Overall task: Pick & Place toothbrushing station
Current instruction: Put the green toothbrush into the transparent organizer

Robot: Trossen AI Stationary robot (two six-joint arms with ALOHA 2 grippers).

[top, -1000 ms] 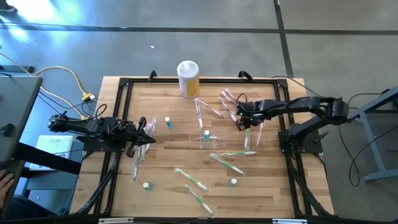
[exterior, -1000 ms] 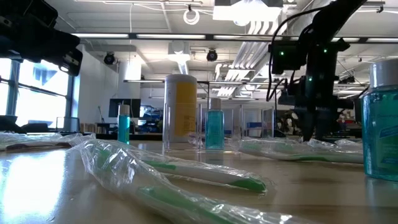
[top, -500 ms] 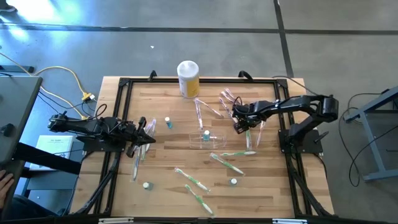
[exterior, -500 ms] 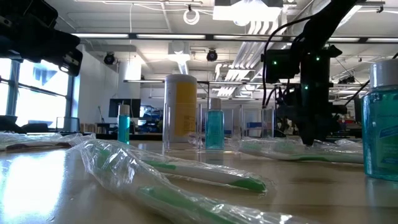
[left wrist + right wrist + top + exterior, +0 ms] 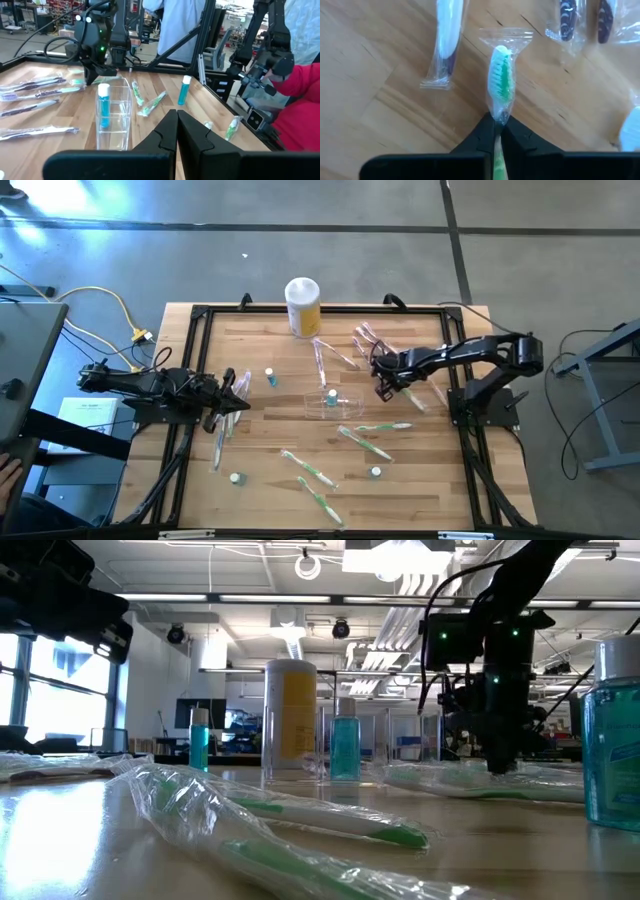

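The right tool (image 5: 384, 385), low over the surface (image 5: 270, 480), is clamped on a green wrapped toothbrush (image 5: 500, 82) just below its bristles. The left tool (image 5: 240, 402), fingers pressed together and holding nothing, waits at the left side. The toothbrushing station (image 5: 333, 405) sits mid-surface, between the tools, a small blue bottle (image 5: 103, 105) standing in it.

Down at table level, a clear-wrapped green-and-white toothbrush (image 5: 300, 825) sprawls across the front of the wooden tabletop (image 5: 60, 840), with a tall yellow canister (image 5: 290, 720) standing further back and small bottles of blue-green liquid (image 5: 344, 748) either side of it. A nearer bottle of the same stuff (image 5: 611, 735) crowds the right edge. The right gripper (image 5: 500, 766) hangs down with its tip at more wrapped toothbrushes (image 5: 470, 780).
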